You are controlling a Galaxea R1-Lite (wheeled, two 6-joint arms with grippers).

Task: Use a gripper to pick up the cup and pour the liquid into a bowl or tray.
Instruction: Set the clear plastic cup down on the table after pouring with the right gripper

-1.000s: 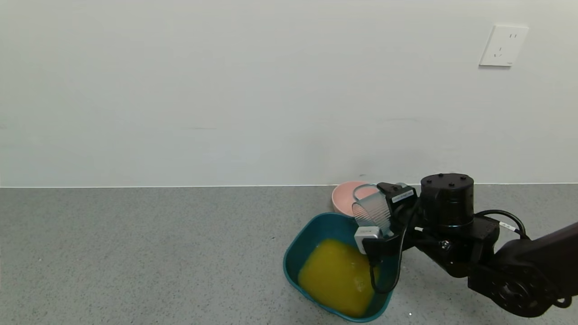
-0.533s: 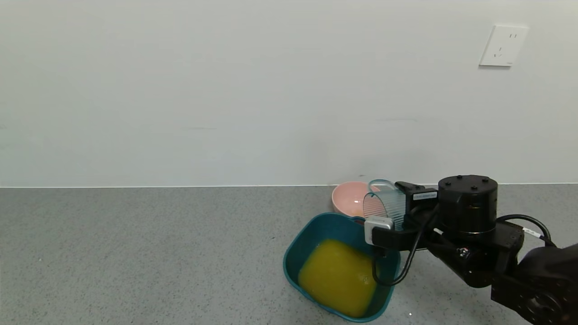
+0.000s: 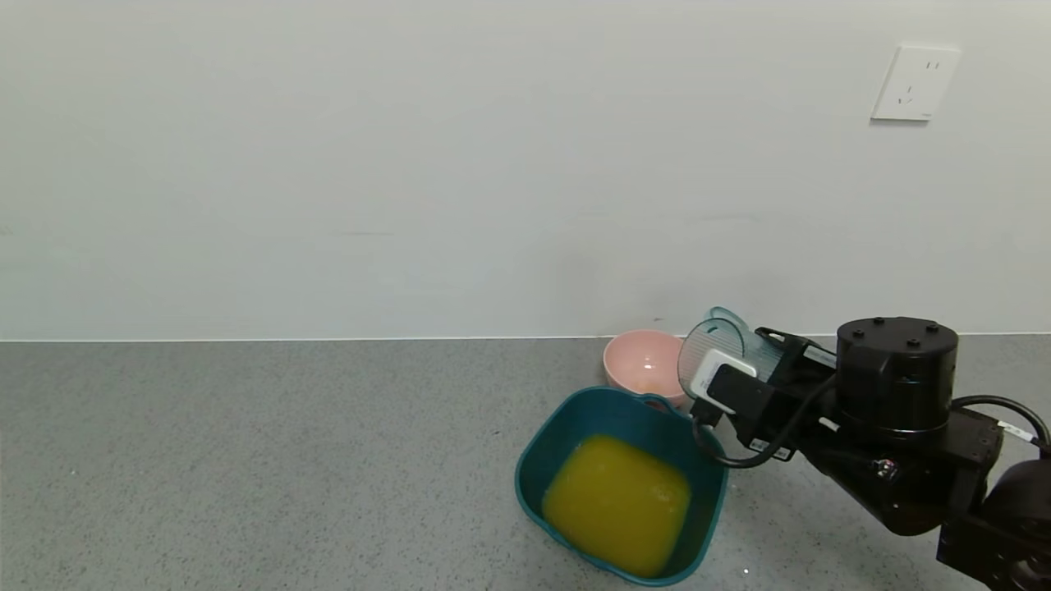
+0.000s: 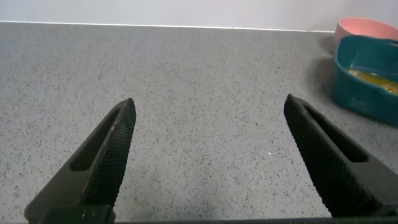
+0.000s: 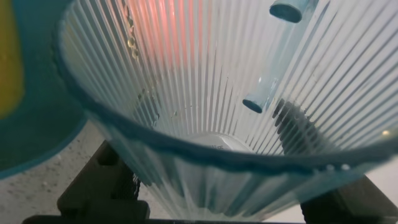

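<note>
Head view: the right hand (image 3: 733, 371) reaches in from the right side of the grey speckled bench (image 3: 246, 460) and pinches the cup (image 3: 722, 349), its two black jaws pressed against the ribbed wall. The cup lies tipped on its side in the grip, mouth turned toward the left, raised above the bench just beyond the far right corner of the teal tub (image 3: 534, 460) and just to the right of the pink bowl (image 3: 644, 365). A small white box sits on the hand in front of the cup, with a black cable looping below it. The orange-yellow liquid (image 3: 616, 505) lies pooled in the bottom of the tub. The pink bowl stands behind the tub, close to the wall, and a white socket (image 3: 915, 82) is mounted high on the wall to the right.

In the right wrist view the cup (image 5: 217, 112) fills the picture, seen down through its mouth; a few drops cling to the inner ribs, and the teal tub (image 5: 43, 124) with a strip of liquid (image 5: 9, 56) shows at one edge.

In the left wrist view the left hand (image 4: 208, 162) hangs over bare bench (image 4: 205, 93), jaws spread wide, well apart from the tub (image 4: 367, 93) and pink bowl (image 4: 367, 28).
</note>
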